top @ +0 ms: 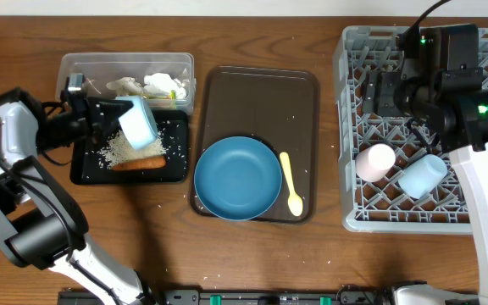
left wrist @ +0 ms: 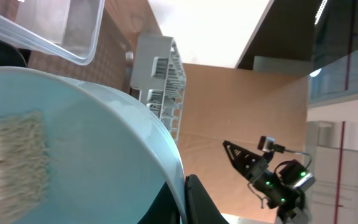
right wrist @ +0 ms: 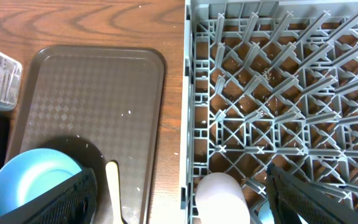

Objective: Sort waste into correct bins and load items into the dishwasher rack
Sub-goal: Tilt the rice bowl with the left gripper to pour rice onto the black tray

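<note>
Clamps tilted cup (top: 139, 123) by its rim in left claw (top: 119, 112), over far edge of black tub (top: 87, 169). Holds right claw (right wrist: 180, 177) apart above bare pegs of rack (right wrist: 278, 93).

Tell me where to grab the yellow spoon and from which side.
Grip the spoon by its slim handle near the far end, straight down from above. It lies flat on the tray, and the blue plate crowds it mid-length; the far end has bare tray either side.
</note>
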